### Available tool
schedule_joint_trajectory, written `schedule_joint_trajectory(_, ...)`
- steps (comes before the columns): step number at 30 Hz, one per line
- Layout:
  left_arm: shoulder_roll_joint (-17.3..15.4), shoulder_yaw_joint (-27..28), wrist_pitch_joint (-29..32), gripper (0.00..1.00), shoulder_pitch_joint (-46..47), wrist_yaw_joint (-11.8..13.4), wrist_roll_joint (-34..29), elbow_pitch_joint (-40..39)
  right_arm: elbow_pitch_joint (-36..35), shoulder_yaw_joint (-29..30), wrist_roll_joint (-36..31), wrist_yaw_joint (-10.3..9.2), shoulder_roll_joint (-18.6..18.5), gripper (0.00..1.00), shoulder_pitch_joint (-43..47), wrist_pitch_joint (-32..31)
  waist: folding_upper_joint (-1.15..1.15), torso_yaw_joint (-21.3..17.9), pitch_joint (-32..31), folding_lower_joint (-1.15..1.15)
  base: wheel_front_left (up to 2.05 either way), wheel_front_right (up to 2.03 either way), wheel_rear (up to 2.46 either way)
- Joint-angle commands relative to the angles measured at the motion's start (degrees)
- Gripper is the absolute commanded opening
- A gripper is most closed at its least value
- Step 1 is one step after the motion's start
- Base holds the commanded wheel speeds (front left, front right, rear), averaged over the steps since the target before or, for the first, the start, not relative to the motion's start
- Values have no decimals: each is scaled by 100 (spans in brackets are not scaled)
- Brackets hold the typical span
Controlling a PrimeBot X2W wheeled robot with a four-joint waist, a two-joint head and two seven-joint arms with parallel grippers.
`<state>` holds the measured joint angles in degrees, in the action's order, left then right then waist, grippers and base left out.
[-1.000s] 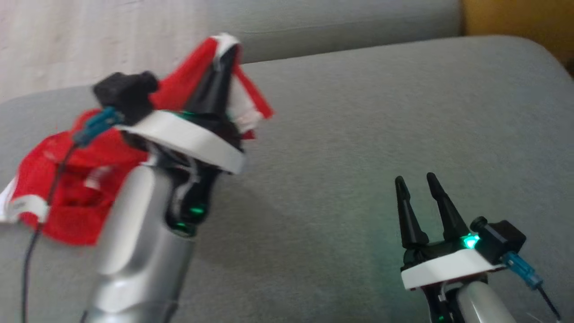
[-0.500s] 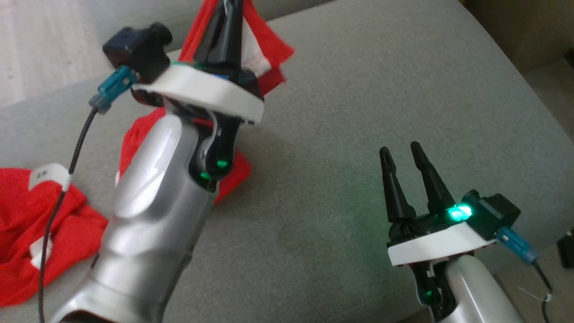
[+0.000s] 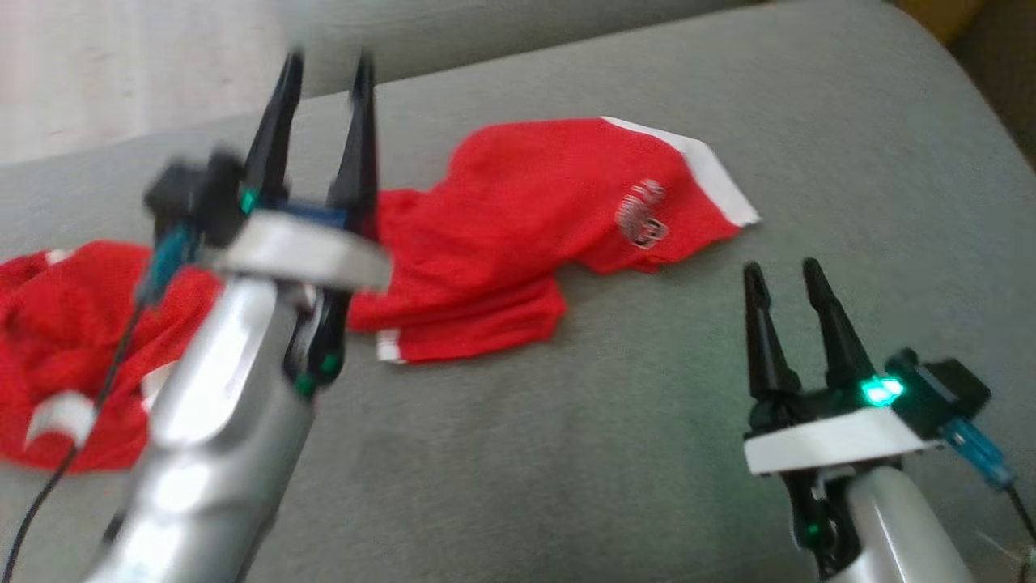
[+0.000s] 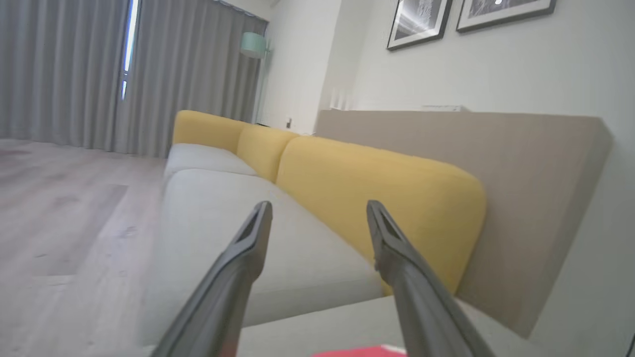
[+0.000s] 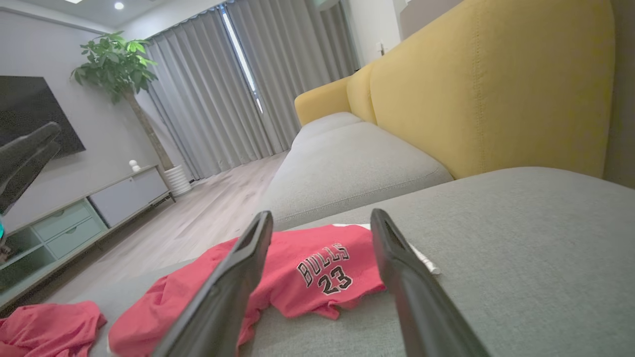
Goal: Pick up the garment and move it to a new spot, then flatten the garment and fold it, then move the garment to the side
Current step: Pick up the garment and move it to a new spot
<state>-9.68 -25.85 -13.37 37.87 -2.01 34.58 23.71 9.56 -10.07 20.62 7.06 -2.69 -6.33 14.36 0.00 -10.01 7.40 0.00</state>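
red garment (image 3: 526,219) spread rumpled on grey cushion (image 3: 647,421) | left gripper (image 3: 326,61) fingers apart, empty, raised over garment's left end | right gripper (image 3: 779,271) fingers apart, empty, near garment's right end, not touching

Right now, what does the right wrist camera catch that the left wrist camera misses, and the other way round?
Right wrist view: the BULLS 23 print on the red garment lying rumpled on the grey cushion, plus a potted plant and a low cabinet. Left wrist view: framed pictures on the wall and a pale lamp. Shared: some red cloth, the yellow backrest, grey curtains, wood floor, and each arm's own open gripper, left gripper and right gripper.
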Motion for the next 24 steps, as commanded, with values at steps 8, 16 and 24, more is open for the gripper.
schedule_joint_trajectory(8,-579,323,-159,100,-1517,121,-511,-969,-137,329,-294,43,-19,100,349,63,0,1005,-452,0,0,0,0)
schedule_joint_trajectory(16,-307,635,-162,100,-2975,325,-1012,-1526,-79,425,-380,43,-19,100,601,63,0,1263,-685,0,0,0,0)
schedule_joint_trajectory(24,303,1275,-163,100,-3567,205,-1355,-1913,-39,337,-431,43,-19,100,632,63,0,1317,-647,0,0,0,0)
